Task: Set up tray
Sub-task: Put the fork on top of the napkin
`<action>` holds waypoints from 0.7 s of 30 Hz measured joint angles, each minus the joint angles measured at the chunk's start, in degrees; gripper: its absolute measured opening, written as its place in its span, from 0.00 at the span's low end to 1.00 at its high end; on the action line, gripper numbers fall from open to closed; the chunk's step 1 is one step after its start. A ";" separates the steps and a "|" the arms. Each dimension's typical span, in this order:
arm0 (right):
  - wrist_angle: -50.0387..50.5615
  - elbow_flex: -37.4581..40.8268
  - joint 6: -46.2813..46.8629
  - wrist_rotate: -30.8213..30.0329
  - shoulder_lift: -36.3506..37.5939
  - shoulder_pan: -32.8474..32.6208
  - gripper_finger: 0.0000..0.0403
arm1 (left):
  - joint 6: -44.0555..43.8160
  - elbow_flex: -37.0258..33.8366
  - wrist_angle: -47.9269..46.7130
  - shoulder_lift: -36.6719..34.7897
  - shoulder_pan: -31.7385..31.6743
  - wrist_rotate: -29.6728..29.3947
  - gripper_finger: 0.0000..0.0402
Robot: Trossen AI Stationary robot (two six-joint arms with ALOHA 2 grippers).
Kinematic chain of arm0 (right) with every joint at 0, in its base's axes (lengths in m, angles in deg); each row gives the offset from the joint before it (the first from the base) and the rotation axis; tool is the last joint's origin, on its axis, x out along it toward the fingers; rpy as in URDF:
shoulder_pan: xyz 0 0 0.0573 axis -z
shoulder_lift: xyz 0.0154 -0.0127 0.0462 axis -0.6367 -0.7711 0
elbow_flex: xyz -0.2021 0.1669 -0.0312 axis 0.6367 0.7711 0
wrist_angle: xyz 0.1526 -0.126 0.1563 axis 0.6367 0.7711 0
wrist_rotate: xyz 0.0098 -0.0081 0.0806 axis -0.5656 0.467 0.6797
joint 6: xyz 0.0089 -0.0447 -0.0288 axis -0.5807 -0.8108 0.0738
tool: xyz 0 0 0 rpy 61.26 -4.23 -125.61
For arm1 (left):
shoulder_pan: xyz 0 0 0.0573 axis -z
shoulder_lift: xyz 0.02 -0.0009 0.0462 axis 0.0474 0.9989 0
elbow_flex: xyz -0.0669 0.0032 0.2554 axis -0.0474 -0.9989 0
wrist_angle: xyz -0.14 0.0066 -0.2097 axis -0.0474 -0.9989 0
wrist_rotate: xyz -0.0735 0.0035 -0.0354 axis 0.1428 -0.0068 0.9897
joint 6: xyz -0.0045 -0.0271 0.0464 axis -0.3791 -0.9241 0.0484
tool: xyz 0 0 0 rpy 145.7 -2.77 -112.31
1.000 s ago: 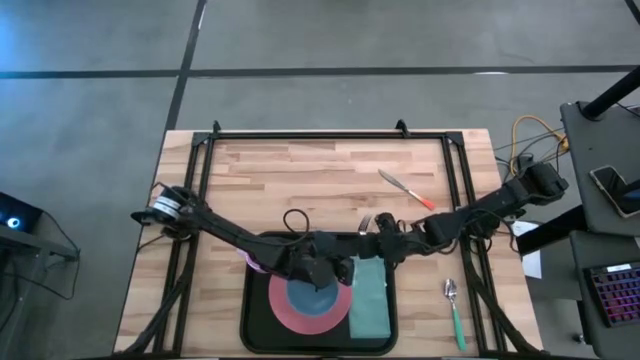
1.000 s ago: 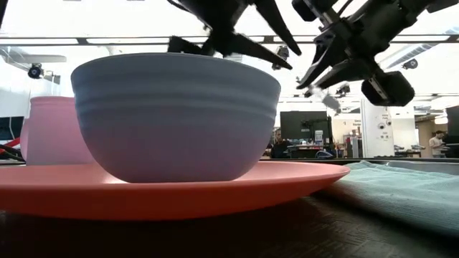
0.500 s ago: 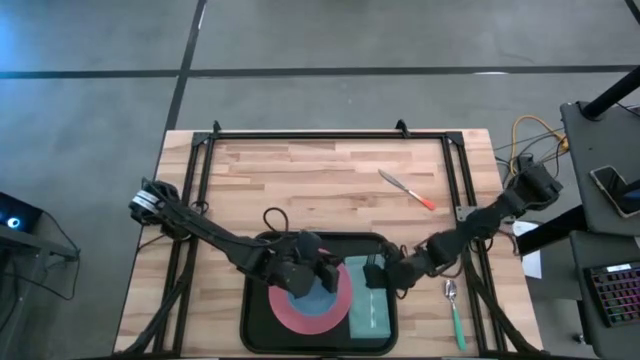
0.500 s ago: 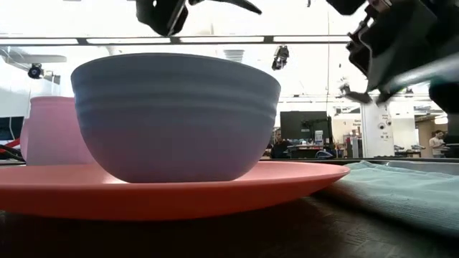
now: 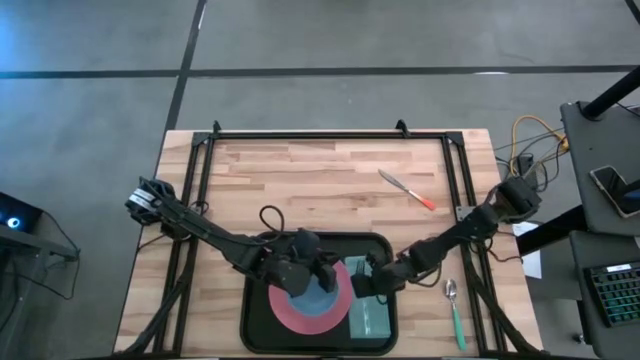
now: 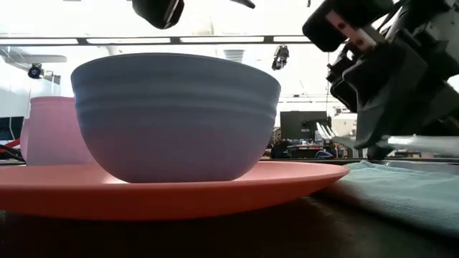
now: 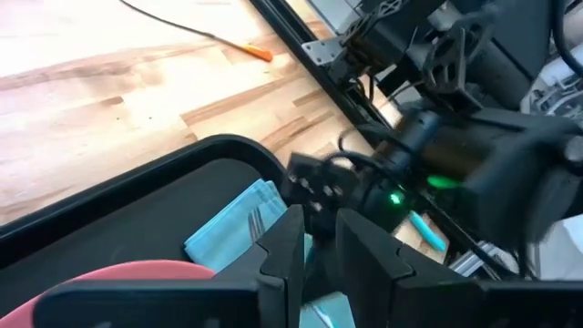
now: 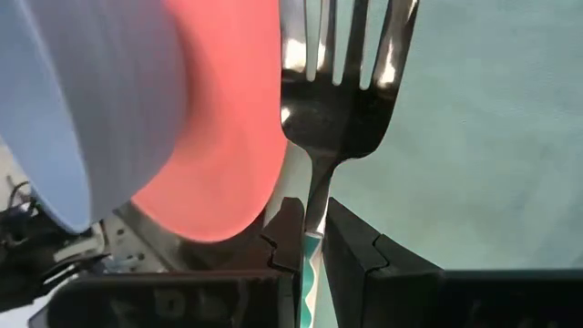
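The black tray [image 5: 258, 325] holds a pink plate [image 5: 285, 312] with a blue bowl [image 5: 318, 300] on it. A teal napkin [image 5: 372, 318] lies to the plate's right. A pink cup [image 6: 44, 129] stands behind the plate. My right gripper [image 5: 366, 281] hangs low over the napkin's far end, shut on a steel fork [image 8: 339, 87] with a teal handle. My left gripper [image 5: 306, 268] hovers above the bowl's far side. Its fingers [image 7: 290, 248] stand almost together and hold nothing. My right gripper pinches the fork between its two fingers at the thin neck [image 8: 315, 211], just where the teal handle [image 8: 311, 266] starts. It comes from the table's right, slanting down. The fork sticks out ahead along the fingers, tines over the napkin beside the plate's rim. I cannot tell whether it touches the napkin.
A spoon with a green handle [image 5: 455, 312] lies on the wood to the right of the tray. A knife with an orange handle [image 5: 405, 189] lies farther back. Black frame rails [image 5: 205, 190] run along the table's sides. Bare wood shows beyond the tray.
My right gripper has carried the fork from the tray's far edge toward the near edge and down, ending low over the napkin. My left gripper has risen from the bowl and drawn slightly toward the table's left. Bowl, plate and napkin have stayed put.
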 joint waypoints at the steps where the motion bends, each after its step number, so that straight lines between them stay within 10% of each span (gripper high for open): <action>1: 1.06 0.03 -0.28 -0.03 -0.02 0.34 0.05 | 0.00 0.00 -0.12 0.00 0.04 0.04 0.12; 21: 2.22 -0.24 -2.76 -0.20 -0.08 2.79 0.06 | -0.05 -0.70 -0.74 0.00 0.04 0.09 0.12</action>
